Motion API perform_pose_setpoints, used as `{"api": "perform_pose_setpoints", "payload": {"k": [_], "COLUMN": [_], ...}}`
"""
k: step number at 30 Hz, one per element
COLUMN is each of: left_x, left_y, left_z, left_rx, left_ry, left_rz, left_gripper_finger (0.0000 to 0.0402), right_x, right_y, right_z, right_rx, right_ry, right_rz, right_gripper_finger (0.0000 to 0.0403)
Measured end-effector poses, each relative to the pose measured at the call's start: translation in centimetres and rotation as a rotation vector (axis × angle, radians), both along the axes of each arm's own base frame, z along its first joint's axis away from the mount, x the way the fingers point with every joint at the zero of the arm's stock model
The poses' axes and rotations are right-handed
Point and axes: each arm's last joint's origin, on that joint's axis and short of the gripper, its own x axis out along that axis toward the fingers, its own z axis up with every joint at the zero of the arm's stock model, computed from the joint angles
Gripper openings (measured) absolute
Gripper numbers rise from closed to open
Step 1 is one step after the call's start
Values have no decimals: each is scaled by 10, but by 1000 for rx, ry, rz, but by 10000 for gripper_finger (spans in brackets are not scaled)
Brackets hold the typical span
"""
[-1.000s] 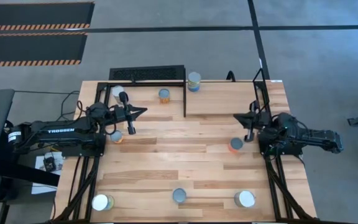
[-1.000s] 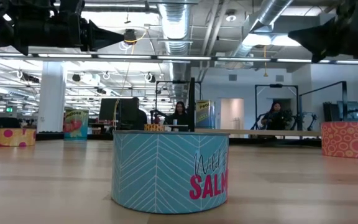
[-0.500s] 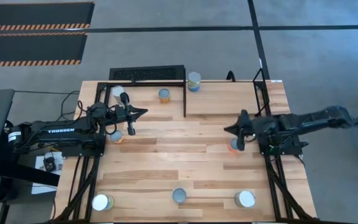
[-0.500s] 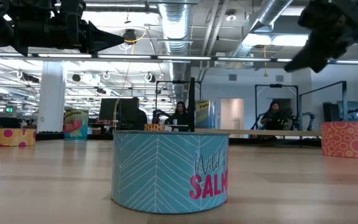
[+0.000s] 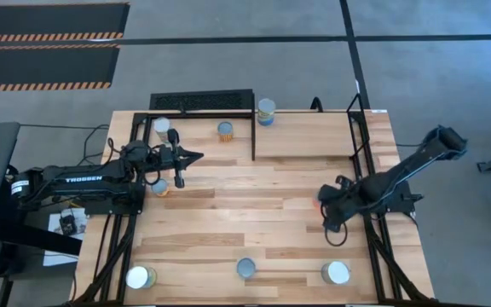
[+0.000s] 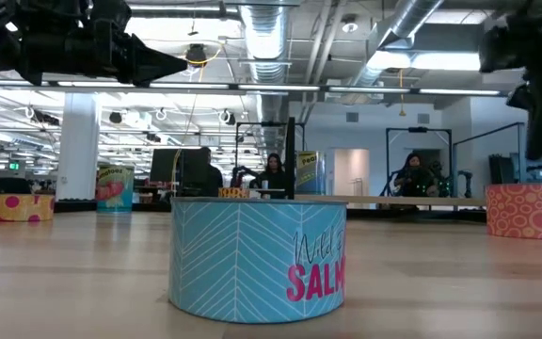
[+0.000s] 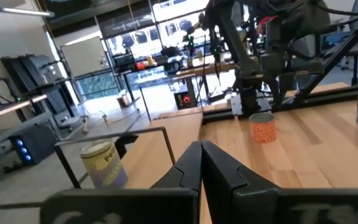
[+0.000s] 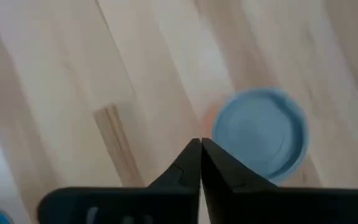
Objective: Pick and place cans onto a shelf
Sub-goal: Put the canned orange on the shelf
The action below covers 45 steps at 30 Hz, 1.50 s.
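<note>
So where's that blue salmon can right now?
In the high view the blue salmon can stands near the table's front edge, midway between two white-topped cans; it fills the low view.

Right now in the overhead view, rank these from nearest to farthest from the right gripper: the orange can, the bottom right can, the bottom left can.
1. Orange can, beside the right gripper.
2. Bottom right can, front edge.
3. Bottom left can, far front-left corner.
</note>
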Motion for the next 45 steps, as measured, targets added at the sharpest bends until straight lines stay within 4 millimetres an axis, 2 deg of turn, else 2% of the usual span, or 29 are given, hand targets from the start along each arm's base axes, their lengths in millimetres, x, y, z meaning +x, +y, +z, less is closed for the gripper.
{"api": "perform_pose_setpoints", "payload": {"k": [8,13,16,21,23,28,32,35,39,45], "left_x": [0,0,0,0,0,0,0,0,0,0], "left_y": [0,0,0,0,1,1,1,1,1,1], "left_z": [-2,-2,-2,-5,-6,-8,-8,-8,-7,-7], "left_rx": [-15,-16,-16,-25,-31,-63,-70,-66,-60,-45], "left_ry": [18,20,21,46,62,71,69,69,65,64], "left_rz": [0,3,4,17,36,50,50,50,50,50], "left_gripper_finger": [0,0,0,0,0,0,0,0,0,0], "right_x": [12,19,24,34,42,67,88,97,112,133], "right_y": [-4,-7,-9,-11,-12,-26,-58,-92,-145,-229], "right_z": [-20,-29,-32,-29,-19,26,64,77,80,65], "right_rx": [-73,-80,-76,-74,-58,-59,-124,-165,-224,-232], "right_ry": [161,229,246,237,204,32,-80,-76,-23,92], "right_rz": [41,79,94,158,175,218,199,147,131,175], "right_gripper_finger": [111,129,107,21,15,16,8,10,5,6]}}
